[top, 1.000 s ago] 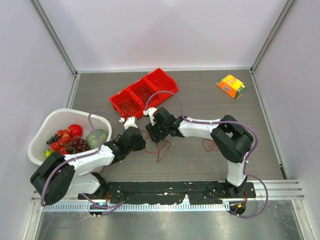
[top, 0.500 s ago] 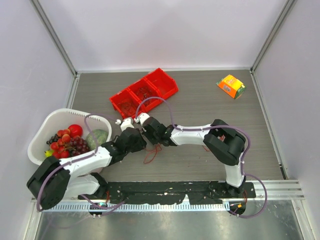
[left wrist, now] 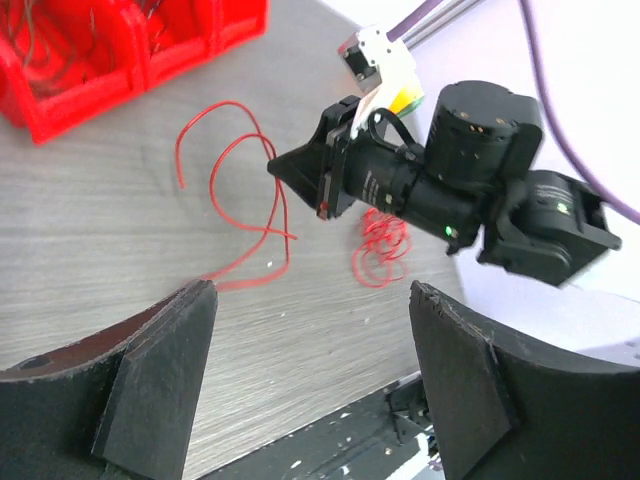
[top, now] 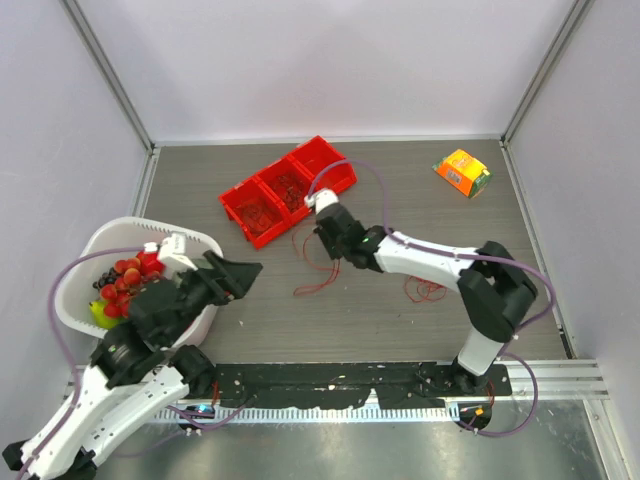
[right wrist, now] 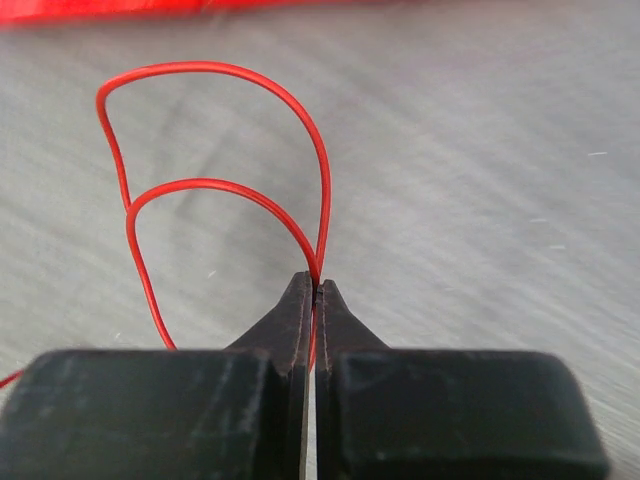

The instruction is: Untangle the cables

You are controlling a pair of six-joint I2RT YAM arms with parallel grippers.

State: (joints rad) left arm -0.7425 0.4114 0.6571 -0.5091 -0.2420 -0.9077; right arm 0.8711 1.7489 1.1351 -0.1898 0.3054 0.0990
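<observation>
the right gripper [right wrist: 315, 292] has its jaws pinched shut on a looped red wire [right wrist: 215, 185] trailing onto the counter [top: 400, 190] just in front of the red bin [left wrist: 70, 105]. the left gripper [left wrist: 310, 300] hangs off, jaws wide apart and empty. this looks like mid-separation: next, that strand likely needs carrying toward the right end of the bin.

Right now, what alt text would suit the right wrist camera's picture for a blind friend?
The right gripper is pinched shut on a thin red cable, which rises from its tips in two arching loops over a grey wood-grain table. A strip of red bin edges the top.
</observation>
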